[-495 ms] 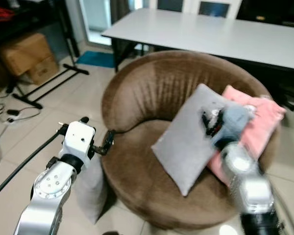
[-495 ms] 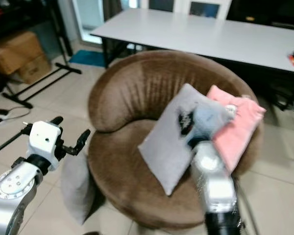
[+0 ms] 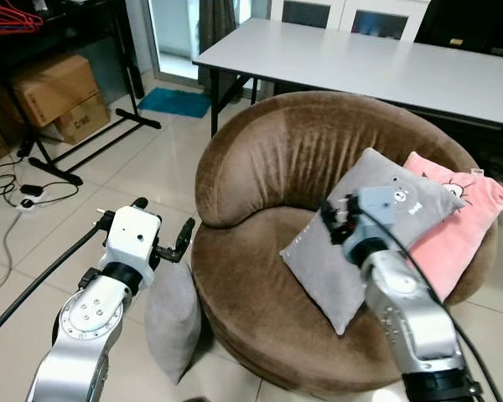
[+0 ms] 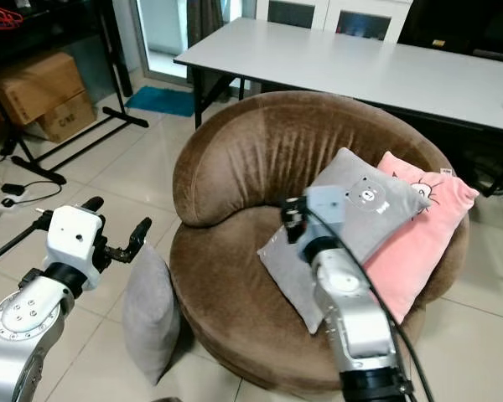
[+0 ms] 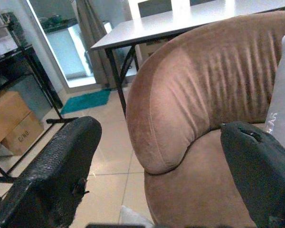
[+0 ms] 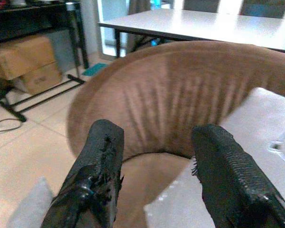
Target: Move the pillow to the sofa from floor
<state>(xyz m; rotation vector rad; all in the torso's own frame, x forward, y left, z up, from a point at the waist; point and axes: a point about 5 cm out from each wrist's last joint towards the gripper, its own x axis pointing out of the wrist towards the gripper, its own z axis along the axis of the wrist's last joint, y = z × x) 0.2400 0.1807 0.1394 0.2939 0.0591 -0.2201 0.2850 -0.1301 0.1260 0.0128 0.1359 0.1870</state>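
Behind everything, a long white table (image 3: 377, 63), with a black rack (image 3: 75, 92) and cardboard boxes (image 3: 54, 92) off to the left on the tiled floor (image 3: 151, 176). In the middle, a round brown sofa (image 3: 268, 167), its curved back toward the table. On its seat, a grey bear pillow (image 3: 402, 209) leaning against the right side of the back, touching a pink pillow (image 3: 461, 213) just behind it. Down on the floor, a second grey pillow (image 4: 151, 310) standing on edge, pressed against the sofa's left flank and not yet lifted. Above and a little left of that pillow, the left gripper (image 3: 162, 230), raised in the air, fingers (image 5: 52, 175) spread wide with nothing between them, pointing toward the sofa back. Over the seat, the right gripper (image 6: 156, 156), also spread and empty, fingers (image 6: 99, 166) aimed at the inner curve of the back, right over the upper-left edge of the bear pillow; touching it or just clear, hard to tell from the head views. Near the rack, a white power strip (image 3: 29, 194) with loose cables on the tiles.
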